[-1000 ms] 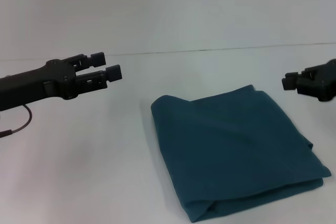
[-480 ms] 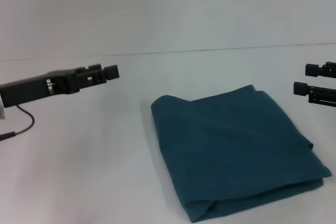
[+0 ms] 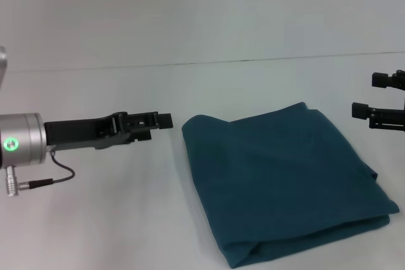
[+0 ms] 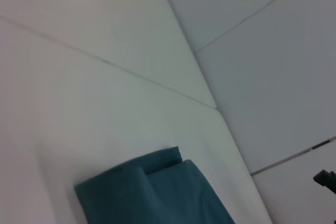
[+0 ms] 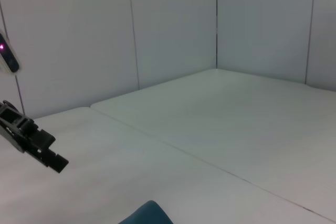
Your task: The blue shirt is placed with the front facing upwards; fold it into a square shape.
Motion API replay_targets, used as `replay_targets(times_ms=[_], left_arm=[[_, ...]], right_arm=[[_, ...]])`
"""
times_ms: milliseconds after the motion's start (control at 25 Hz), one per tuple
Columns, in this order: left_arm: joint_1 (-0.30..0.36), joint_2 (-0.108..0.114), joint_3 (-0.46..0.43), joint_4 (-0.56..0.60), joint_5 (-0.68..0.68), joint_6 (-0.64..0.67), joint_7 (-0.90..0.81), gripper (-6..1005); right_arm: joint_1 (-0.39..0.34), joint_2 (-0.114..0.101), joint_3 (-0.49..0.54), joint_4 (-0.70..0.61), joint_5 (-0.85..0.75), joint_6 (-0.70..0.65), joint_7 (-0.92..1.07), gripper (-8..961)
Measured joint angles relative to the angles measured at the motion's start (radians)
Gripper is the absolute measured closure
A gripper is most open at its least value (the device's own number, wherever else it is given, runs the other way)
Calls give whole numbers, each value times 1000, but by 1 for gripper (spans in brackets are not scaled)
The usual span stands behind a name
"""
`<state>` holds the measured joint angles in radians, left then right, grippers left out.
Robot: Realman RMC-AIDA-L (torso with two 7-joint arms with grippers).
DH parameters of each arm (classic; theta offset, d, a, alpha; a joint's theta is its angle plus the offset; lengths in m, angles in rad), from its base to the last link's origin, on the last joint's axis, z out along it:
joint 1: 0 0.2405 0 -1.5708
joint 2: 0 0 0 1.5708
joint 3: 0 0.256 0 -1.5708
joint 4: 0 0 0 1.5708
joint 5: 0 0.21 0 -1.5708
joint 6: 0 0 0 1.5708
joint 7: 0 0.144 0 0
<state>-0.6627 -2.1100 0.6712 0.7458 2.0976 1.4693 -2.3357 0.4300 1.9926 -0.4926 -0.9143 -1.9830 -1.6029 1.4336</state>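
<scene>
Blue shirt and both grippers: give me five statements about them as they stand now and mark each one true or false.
1. The blue shirt lies folded into a compact, roughly square bundle on the white table. True.
2. The left gripper is clamped on the shirt's edge. False: it hangs beside the shirt's left corner, apart from the cloth, and holds nothing.
3. The right gripper has its jaws open. True: the two tips stand clearly apart, one above the other.
4. The "FREE!" lettering shows on top of the bundle. False: only plain teal cloth is visible.
5. The right gripper rests on the middle of the shirt. False: it is off to the shirt's right, clear of it.
</scene>
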Motion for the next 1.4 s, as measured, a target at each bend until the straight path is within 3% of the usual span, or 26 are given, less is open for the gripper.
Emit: replay_targets(times_ms=[240,560,1000,1160,1400], left_arm=[[-6,-7,35,-21,1,-27,-146,179],[-14,-11,76,-113,18,-103,-165,182],[-34,-16,127,-123,61,-156,-191,183],[-42,-27,138,-138,63,-155,-209,183],[-37,-48,140,-161,67,-176,-216,184]], right_arm=[[10,0,-8,4,-10,2,-4,18],[24,-10,-55,0,-78,-13,7,22],[33,-16,-74,-183,-259,-351,-6,23],[15,-13,-73,-258,-259,-379,14,23],[8,-13,-76,-269,-259,-381,17,23]])
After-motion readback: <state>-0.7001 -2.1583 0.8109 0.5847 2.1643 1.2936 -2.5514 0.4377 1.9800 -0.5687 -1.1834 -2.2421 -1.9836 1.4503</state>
